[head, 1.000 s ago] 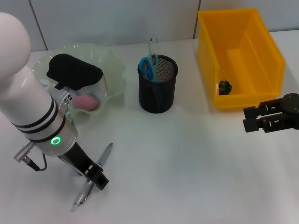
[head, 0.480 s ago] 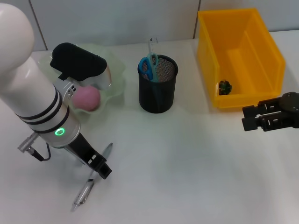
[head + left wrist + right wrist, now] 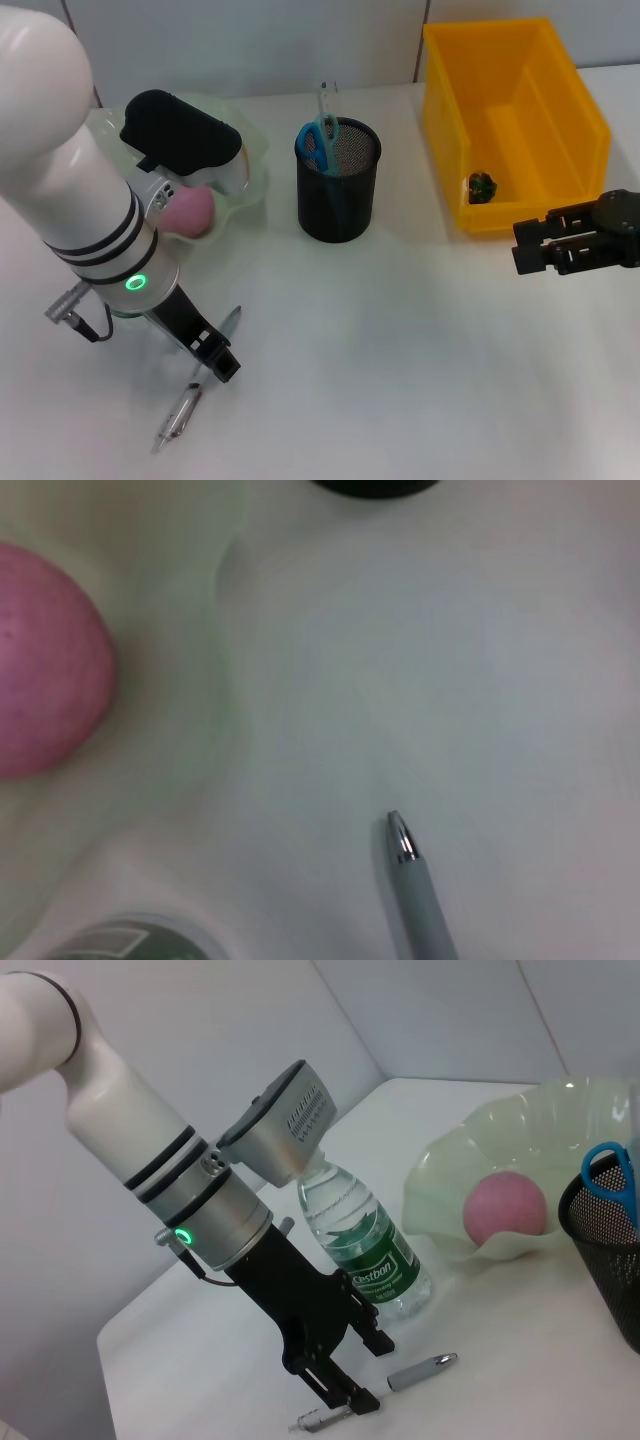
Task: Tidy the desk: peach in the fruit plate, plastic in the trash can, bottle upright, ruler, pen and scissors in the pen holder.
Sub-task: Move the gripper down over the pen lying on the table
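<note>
Head view, left hand (image 3: 205, 362) open straddling pen (image 3: 190, 397), pen's long axis diagonal, tip toward far-right, right hand (image 3: 530, 247) open.

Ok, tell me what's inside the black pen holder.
Blue-handled scissors and a clear ruler stand in the pen holder. The mesh wall hides their lower ends and the bottom. The pen lies outside.

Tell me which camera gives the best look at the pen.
The right wrist view: the pen lies on the table under the left gripper. The head view has the arm covering its middle; the left wrist view shows only one end.
</note>
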Robot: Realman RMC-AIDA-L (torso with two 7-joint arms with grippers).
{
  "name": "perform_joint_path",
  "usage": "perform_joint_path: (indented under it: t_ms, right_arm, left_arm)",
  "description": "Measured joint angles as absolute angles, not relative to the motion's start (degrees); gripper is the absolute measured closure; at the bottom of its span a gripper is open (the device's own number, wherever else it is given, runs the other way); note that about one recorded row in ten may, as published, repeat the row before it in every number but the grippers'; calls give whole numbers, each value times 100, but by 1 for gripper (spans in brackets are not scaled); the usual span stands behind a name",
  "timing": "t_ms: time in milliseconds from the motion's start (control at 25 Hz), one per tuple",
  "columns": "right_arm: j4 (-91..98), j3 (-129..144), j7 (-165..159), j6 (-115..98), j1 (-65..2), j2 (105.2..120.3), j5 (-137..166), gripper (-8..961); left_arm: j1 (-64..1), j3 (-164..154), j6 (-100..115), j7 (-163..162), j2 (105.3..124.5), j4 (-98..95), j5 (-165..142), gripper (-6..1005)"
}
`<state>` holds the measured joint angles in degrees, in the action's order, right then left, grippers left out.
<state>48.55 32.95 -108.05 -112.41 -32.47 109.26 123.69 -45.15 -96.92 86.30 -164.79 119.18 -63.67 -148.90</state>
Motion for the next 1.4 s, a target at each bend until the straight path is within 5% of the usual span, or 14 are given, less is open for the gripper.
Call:
perform_joint_path:
  t_ms: [1400]
  right_arm:
    - [4834,3304,-10804,-11241,-3293,10986,12366,321]
  left_arm:
    - [-4446,-9844,8595,-16481,11918,-6368,-14765,396]
